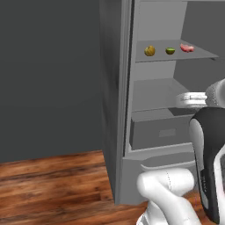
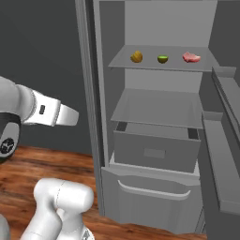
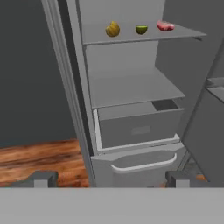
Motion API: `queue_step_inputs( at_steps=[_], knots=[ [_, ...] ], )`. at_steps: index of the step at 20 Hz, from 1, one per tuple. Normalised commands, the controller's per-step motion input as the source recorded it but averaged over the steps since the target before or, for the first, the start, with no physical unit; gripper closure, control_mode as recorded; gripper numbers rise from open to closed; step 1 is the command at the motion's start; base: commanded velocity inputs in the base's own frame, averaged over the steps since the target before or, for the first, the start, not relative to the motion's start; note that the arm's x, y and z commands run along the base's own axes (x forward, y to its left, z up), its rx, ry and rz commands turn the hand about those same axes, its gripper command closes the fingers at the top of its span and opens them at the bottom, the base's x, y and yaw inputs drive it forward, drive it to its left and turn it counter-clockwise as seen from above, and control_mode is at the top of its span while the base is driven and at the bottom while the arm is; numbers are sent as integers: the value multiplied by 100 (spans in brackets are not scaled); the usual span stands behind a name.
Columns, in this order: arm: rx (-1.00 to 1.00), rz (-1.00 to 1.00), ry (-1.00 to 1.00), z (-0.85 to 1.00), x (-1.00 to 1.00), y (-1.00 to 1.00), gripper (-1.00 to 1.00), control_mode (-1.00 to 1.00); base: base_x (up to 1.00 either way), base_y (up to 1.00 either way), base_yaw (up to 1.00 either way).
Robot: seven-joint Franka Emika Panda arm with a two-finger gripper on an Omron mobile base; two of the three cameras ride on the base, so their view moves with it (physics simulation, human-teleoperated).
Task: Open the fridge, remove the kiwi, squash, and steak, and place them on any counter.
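Observation:
The fridge point(image 1: 154, 94) point(image 2: 154, 108) point(image 3: 131, 87) stands open, its grey shelves in front of me. On the upper shelf lie three foods in a row: the yellow-orange squash point(image 1: 150, 51) point(image 2: 136, 57) point(image 3: 113, 29) on the left, the green kiwi point(image 1: 170, 51) point(image 2: 162, 59) point(image 3: 141, 29) in the middle and the pink steak point(image 1: 186, 48) point(image 2: 191, 57) point(image 3: 165, 26) on the right. My gripper point(image 3: 109, 180) is open and holds nothing. It is well back from the fridge, below the height of that shelf. The counter is out of view.
The fridge door point(image 2: 225, 140) point(image 3: 205, 131) is swung out on the right, its shelves facing in. A closed lower drawer point(image 2: 154, 150) sits under an empty middle shelf. A dark grey wall point(image 1: 48, 79) runs on the left above the wooden floor point(image 1: 52, 184).

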Motion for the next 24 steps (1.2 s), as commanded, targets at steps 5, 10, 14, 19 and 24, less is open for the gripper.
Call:
queue_step_inputs(
  at_steps=[5, 10, 14, 19, 24],
  knots=[
    [18, 0, -1, 52, -24, 20, -100, -100, 0, 0, 0],
    [0, 0, -5, 8, -19, 20, -100, -100, 0, 0, 0],
    [0, 7, -12, -1, -1, 18, -100, -100, 0, 0, 0],
    [0, 7, -13, 0, 0, 16, -100, -100, 0, 0, 0],
    [0, 0, 1, 0, 0, 3, -100, -100, 0, 0, 0]
  ],
)
